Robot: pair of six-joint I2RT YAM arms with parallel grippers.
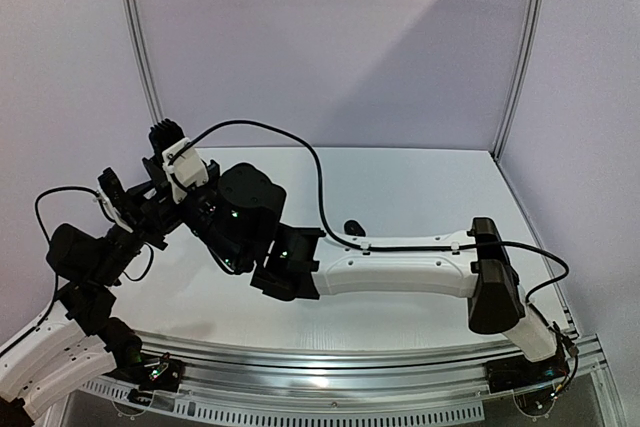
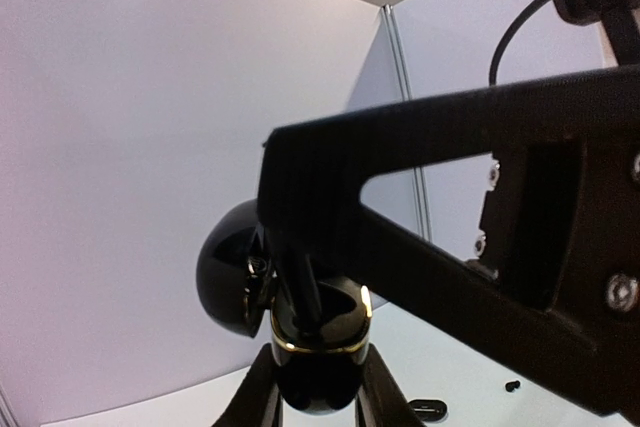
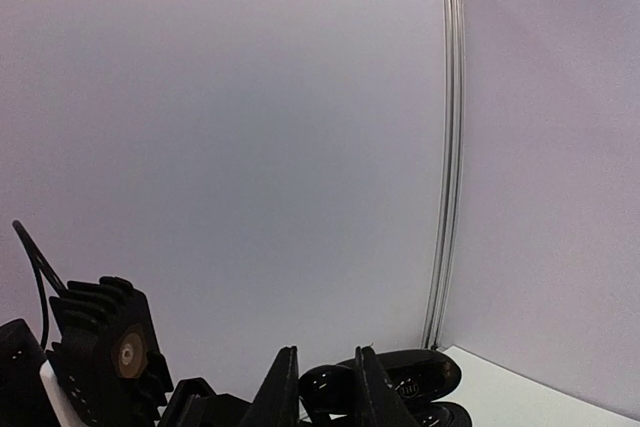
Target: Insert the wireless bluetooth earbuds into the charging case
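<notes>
Here, at left, the left hand (image 2: 320,392) is clamped on the base of an open case (image 2: 335,325), glossy black with a gold rim, held above the bench (image 1: 430,187). The case's domed lid (image 2: 225,267) stands to the left of the base. What lies inside the case cannot be told, for the tip of the right hand (image 3: 322,372) comes in from the right and covers the mouth. That hand is narrow and pinches a small glossy black earbud (image 3: 325,395) at the case.

The bench is white and lies under both hands. To their right and well apart from them, a small dark oval item (image 1: 355,226) rests on it, too small to name. The left wrist view shows a dark speck (image 2: 513,385) near that item.

Pale lilac walls (image 1: 330,37) close the back and both sides. They meet at a left post (image 1: 140,47) and a right post (image 1: 520,57), both of metal.

A slotted metal rail (image 1: 350,372) runs along the near edge and carries both arm bases. The right arm (image 1: 400,272) lies across the middle of the bench, with its black cable (image 1: 312,162) looped above it. The widest stretch of bench in view lies behind that arm, toward the back right corner, while the left side is crowded by the two wrists.
</notes>
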